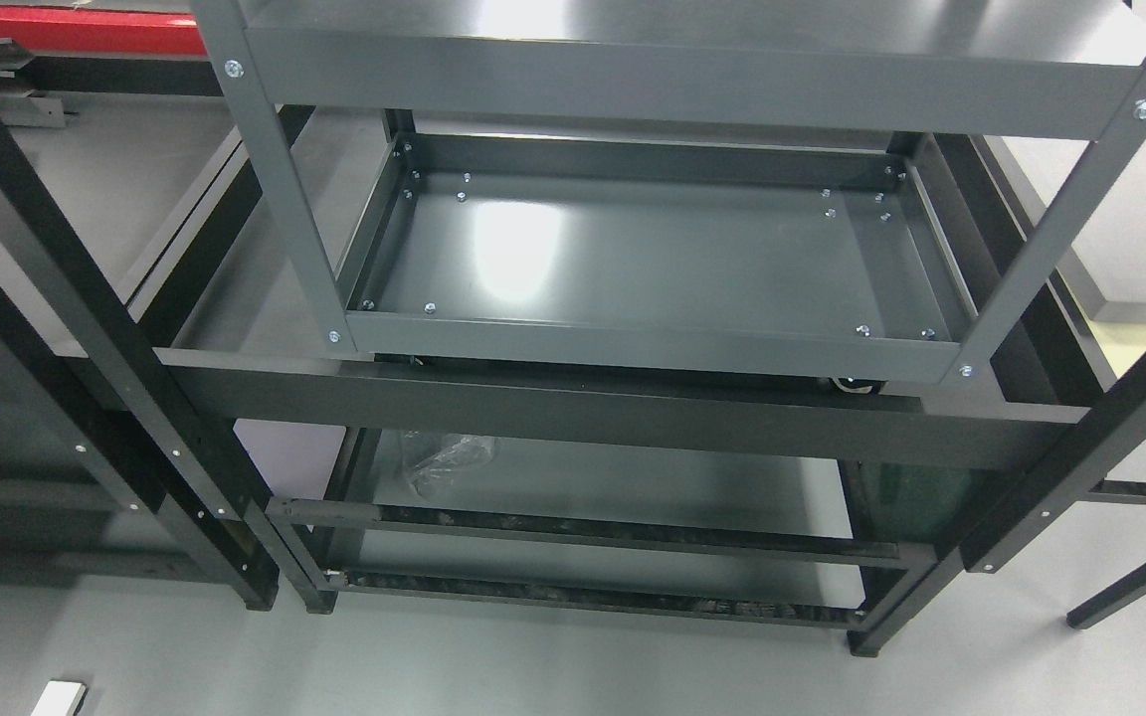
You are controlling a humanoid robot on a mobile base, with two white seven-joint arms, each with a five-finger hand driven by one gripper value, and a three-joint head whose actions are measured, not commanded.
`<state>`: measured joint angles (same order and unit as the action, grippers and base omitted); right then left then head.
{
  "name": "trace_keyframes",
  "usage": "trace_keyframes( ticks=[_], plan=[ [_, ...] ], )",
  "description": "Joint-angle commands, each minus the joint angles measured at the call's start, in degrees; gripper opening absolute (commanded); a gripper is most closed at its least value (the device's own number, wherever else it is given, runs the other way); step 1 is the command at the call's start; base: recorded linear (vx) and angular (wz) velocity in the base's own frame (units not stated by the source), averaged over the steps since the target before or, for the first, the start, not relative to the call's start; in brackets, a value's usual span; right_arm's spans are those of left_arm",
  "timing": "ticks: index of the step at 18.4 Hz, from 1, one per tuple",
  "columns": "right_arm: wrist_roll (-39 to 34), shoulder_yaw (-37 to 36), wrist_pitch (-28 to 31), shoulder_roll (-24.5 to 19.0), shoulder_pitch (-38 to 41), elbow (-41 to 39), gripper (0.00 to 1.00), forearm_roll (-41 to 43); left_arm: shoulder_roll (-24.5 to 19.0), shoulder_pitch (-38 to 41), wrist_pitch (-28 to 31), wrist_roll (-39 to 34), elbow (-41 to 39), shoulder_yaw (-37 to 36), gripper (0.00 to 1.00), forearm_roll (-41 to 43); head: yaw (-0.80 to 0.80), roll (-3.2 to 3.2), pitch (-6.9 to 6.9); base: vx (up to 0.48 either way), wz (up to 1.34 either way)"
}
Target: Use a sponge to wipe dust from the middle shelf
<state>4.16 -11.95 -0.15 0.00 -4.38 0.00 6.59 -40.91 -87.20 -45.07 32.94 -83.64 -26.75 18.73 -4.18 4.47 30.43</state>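
Observation:
A grey metal shelf unit fills the head view. Its top shelf (692, 85) runs across the upper edge. Below it is a bare grey tray shelf (633, 259) with raised rims and bolt heads at its corners. No sponge is in view. Neither of my hands nor arms shows in the picture.
The grey unit stands on a dark black-framed rack (593, 413). A crumpled clear plastic bag (444, 459) lies on the rack's lower level. Black uprights (66, 298) stand at the left and right. A small white object (61, 698) lies on the grey floor at the lower left.

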Motion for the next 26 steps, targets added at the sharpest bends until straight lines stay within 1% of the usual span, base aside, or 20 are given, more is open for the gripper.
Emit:
trace_keyframes(
  ticks=[1, 3, 4, 5, 8, 9, 12, 15, 17, 19, 22, 24, 26],
  plan=[
    [-0.03, 0.00, 4.19, 1.00, -0.01, -1.00, 1.00, 0.00, 34.70, -13.85, 0.07, -0.50, 17.94, -4.71, 0.00, 12.79, 0.00, 0.00, 0.00, 0.000, 0.00],
    [-0.03, 0.00, 4.19, 1.00, -0.01, -1.00, 1.00, 0.00, 39.91, -16.59, 0.07, -1.82, 22.97, -5.50, 0.00, 17.11, 0.00, 0.00, 0.00, 0.000, 0.00],
    [-0.03, 0.00, 4.19, 1.00, -0.01, -1.00, 1.00, 0.00, 39.91, -17.99, 0.07, -3.04, 25.60, -7.51, 0.00, 19.65, 0.00, 0.00, 0.00, 0.000, 0.00],
    [-0.03, 0.00, 4.19, 1.00, -0.01, -1.00, 1.00, 0.00, 39.91, -18.88, 0.07, -5.06, 28.15, -11.27, 0.00, 21.77, 0.00, 0.00, 0.00, 0.000, 0.00],
    [-0.03, 0.00, 4.19, 1.00, -0.01, -1.00, 1.00, 0.00, 39.91, -19.41, 0.07, -15.41, 28.80, -25.94, 0.01, 21.79, 0.00, 0.00, 0.00, 0.000, 0.00],
    [-0.03, 0.00, 4.19, 1.00, -0.01, -1.00, 1.00, 0.00, 39.91, -19.33, 0.07, -16.58, 28.80, -30.07, 0.00, 21.18, 0.00, 0.00, 0.00, 0.000, 0.00],
    [-0.03, 0.00, 4.19, 1.00, -0.01, -1.00, 1.00, 0.00, 39.91, -18.71, 0.07, -18.61, 28.27, -38.43, 0.00, 19.60, 0.00, 0.00, 0.00, 0.000, 0.00],
    [-0.03, 0.00, 4.19, 1.00, -0.01, -1.00, 1.00, 0.00, 39.91, -17.92, 0.07, -18.70, 25.90, -44.51, 0.00, 19.86, 0.00, 0.00, 0.00, 0.000, 0.00],
    [-0.03, 0.00, 4.19, 1.00, -0.01, -1.00, 1.00, 0.00, 39.91, -17.83, 0.07, -18.26, 25.11, -46.63, 0.00, 20.64, 0.00, 0.00, 0.00, 0.000, 0.00],
    [-0.03, 0.00, 4.19, 1.00, -0.01, -1.00, 1.00, 0.00, 39.91, -17.13, 0.07, -16.60, 24.84, -47.69, 0.01, 24.14, 0.00, 0.00, 0.00, 0.000, 0.00],
    [-0.03, 0.00, 4.19, 1.00, -0.01, -1.00, 1.00, 0.00, 39.91, -15.64, 0.07, -12.82, 24.84, -43.58, 0.01, 28.54, 0.00, 0.00, 0.00, 0.000, 0.00],
    [-0.03, 0.00, 4.19, 1.00, -0.01, -1.00, 1.00, 0.00, 39.91, -15.37, 0.07, -12.46, 24.75, -41.29, 0.01, 31.27, 0.00, 0.00, 0.00, 0.000, 0.00],
    [-0.03, 0.00, 4.19, 1.00, -0.01, -1.00, 1.00, 0.00, 39.25, -14.33, 0.07, -11.85, 23.62, -40.14, 0.01, 31.81, 0.00, 0.00, 0.00, 0.000, 0.00]
  ],
)
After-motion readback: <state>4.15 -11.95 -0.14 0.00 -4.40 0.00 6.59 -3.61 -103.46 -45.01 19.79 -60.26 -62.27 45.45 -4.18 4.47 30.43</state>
